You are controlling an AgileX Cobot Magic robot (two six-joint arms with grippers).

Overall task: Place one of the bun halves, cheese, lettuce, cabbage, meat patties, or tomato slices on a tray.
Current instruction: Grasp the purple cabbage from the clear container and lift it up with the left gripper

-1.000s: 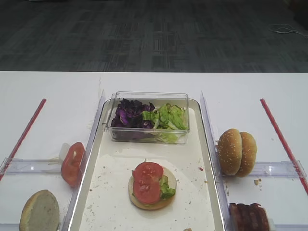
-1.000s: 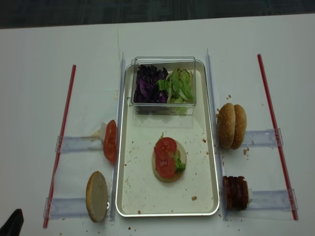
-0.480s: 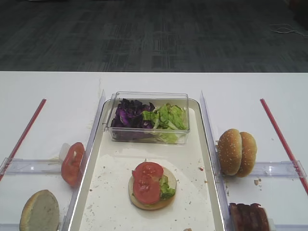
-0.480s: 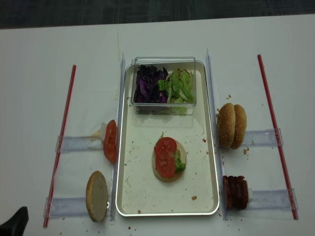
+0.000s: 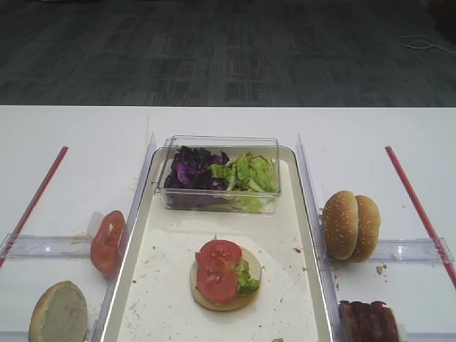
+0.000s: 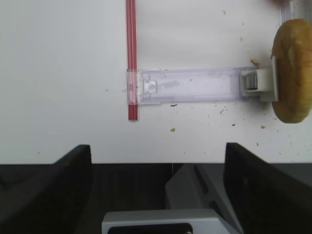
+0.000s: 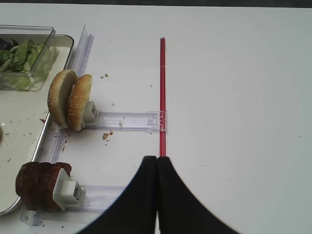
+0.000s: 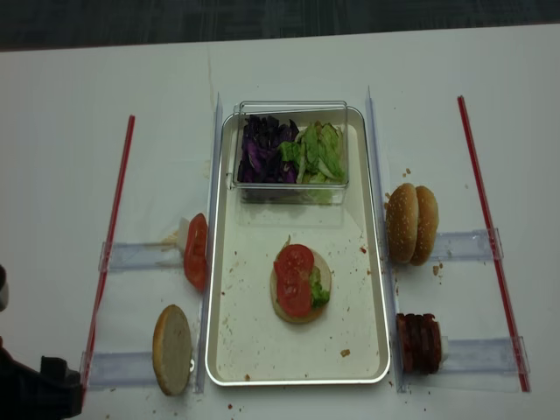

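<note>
On the off-white tray point(image 5: 164, 285) lies a bun half topped with lettuce and two tomato slices point(image 5: 217, 269). At its far end a clear box holds purple cabbage point(image 5: 191, 171) and green lettuce point(image 5: 249, 173). Left of the tray stand a tomato slice point(image 5: 107, 242) and a bun half point(image 5: 58, 313); to the right, two bun halves point(image 5: 350, 224) and meat patties point(image 5: 368, 322). My left gripper point(image 6: 157, 146) hangs open and empty over the table's front edge, left of that bun half point(image 6: 292, 73). My right gripper point(image 7: 157, 158) is part open and empty, right of the patties point(image 7: 39, 185). No cheese shows.
Clear plastic holder rails point(image 8: 131, 255) run out from both sides of the tray. A red strip point(image 8: 112, 236) lies on the left and another point(image 8: 488, 227) on the right. Crumbs are scattered on the tray and table. My left arm's dark body point(image 8: 39, 392) fills the near left corner.
My left arm has come further into the near left corner of the overhead view. The food, the tray and the right gripper have not moved.
</note>
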